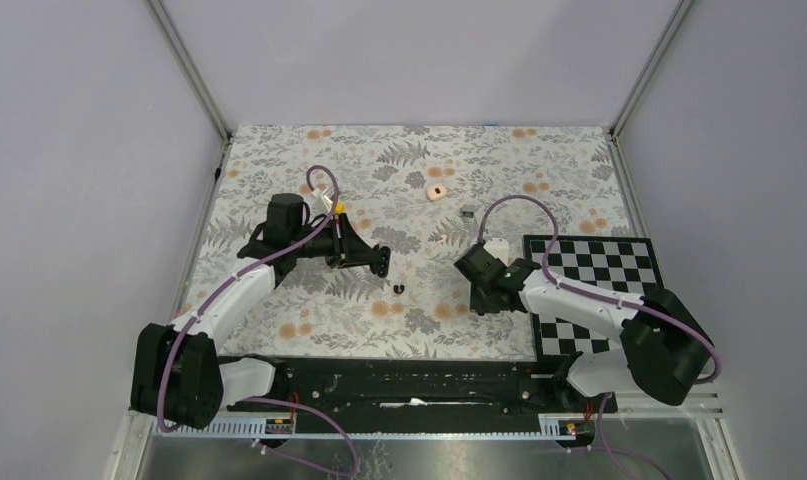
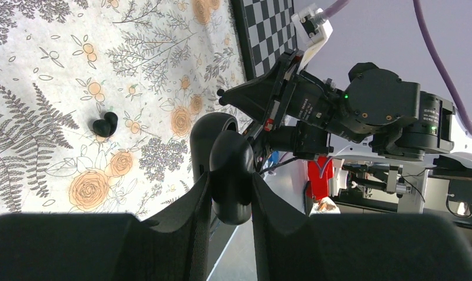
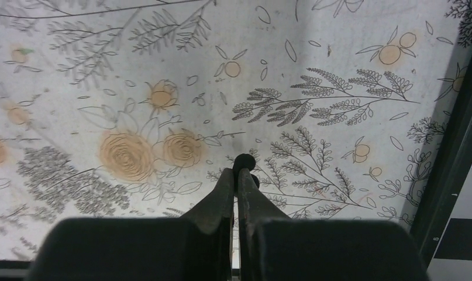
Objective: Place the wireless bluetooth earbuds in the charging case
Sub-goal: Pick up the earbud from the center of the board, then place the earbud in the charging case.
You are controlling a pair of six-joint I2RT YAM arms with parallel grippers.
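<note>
Left end effector: my left end effector (image 2: pixel 230 182) is narrowed onto the charging case (image 2: pixel 228 157), one finger pressing each side; the case sticks out past the tips, off the tabletop (image 1: pixel 279 160).
Right end effector: my right end effector (image 3: pixel 236 175) is closed down to a sliver, with the pinched earbud (image 3: pixel 244 160) at the very tips, above the floral cloth.
Loose earbud: the loose earbud (image 1: pixel 397 289) lies on the tabletop between my two end effectors. From above it is at 5 o'clock from the left one (image 1: pixel 381 262) and at 9 o'clock from the right one (image 1: pixel 474 272), touching neither.
Left wrist view: the loose earbud (image 2: pixel 104 124) sits at 9 o'clock from the case, well apart.
Case lid: I cannot tell whether it is open.
</note>
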